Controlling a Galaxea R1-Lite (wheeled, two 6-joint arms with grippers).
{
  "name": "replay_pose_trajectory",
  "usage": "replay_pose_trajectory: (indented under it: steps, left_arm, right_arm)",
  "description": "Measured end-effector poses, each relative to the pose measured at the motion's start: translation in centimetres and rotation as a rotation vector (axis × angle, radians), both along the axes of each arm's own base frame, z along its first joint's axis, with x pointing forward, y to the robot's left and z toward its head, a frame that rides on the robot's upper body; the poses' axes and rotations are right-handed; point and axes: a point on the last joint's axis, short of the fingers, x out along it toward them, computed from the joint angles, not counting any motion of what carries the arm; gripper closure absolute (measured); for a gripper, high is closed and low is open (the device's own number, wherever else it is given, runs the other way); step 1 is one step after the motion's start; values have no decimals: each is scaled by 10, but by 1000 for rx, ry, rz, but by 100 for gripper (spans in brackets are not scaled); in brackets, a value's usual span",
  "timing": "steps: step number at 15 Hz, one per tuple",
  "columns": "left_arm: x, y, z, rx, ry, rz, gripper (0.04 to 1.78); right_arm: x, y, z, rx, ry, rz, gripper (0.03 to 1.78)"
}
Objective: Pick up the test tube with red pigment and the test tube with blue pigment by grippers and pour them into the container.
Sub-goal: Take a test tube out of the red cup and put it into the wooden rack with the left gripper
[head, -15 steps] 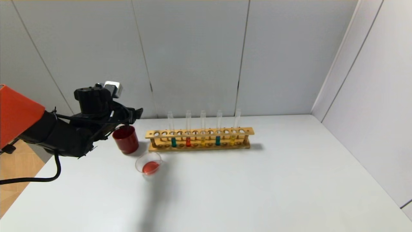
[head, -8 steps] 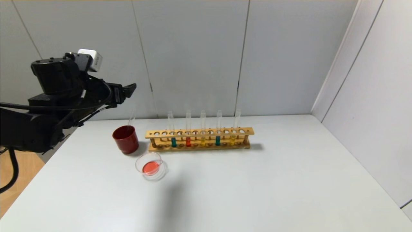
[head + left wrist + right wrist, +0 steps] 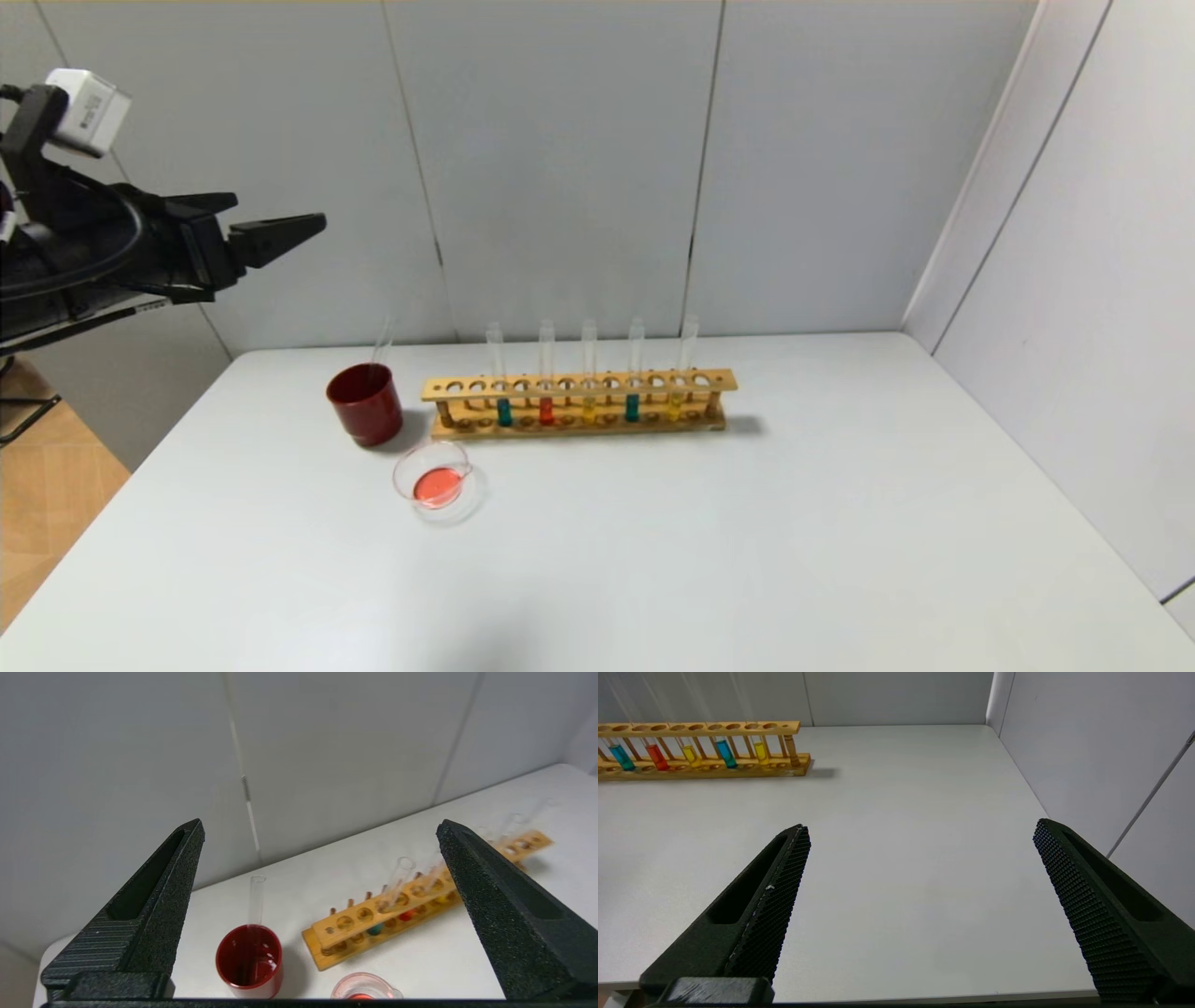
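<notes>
The test tube with red pigment stands upright in the wooden rack at the back of the bench, second filled tube from the rack's left end. Test tubes with blue pigment stand on either side of it: one at the left end of the row, another further right, with yellow-liquid tubes between and beyond them. The container, a low clear glass dish, sits in front of the rack's left end and holds a pool of red liquid. Beside it, just left of the rack, a dark red cup carries an empty clear tube that leans on its rim. All of these lie well below and to the right of the left gripper, which hangs high in the air off the bench's left edge, pointing toward the rack.

The bench is a plain white surface set into a corner of pale grey wall panels; wood-look floor shows past its left edge.

The left gripper's jaws are spread wide and hold nothing; its wrist view looks down between them at the cup and rack. The right gripper hovers well above bench height at the bench's near edge, well away from the rack, jaws likewise spread wide and touching nothing.
</notes>
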Motion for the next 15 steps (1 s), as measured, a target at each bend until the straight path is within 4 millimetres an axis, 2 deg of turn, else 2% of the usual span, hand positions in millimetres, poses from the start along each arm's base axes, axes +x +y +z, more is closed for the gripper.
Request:
replay_pose_trajectory:
  steps: [3, 8, 10, 15]
  left_arm:
    - [-11, 12, -3, 8, 4, -150, 7]
    - [-16, 7, -28, -10, 84, -389, 7]
    - [-12, 3, -40, -15, 113, -492, 7]
    - [11, -14, -70, 40, 139, -595, 7]
  right_arm:
    - [0, 0, 0, 0, 0, 0, 6]
    - [0, 0, 0, 0, -1, 0, 6]
    - [0, 0, 0, 0, 0, 0, 6]
    - [0, 0, 0, 0, 0, 0, 6]
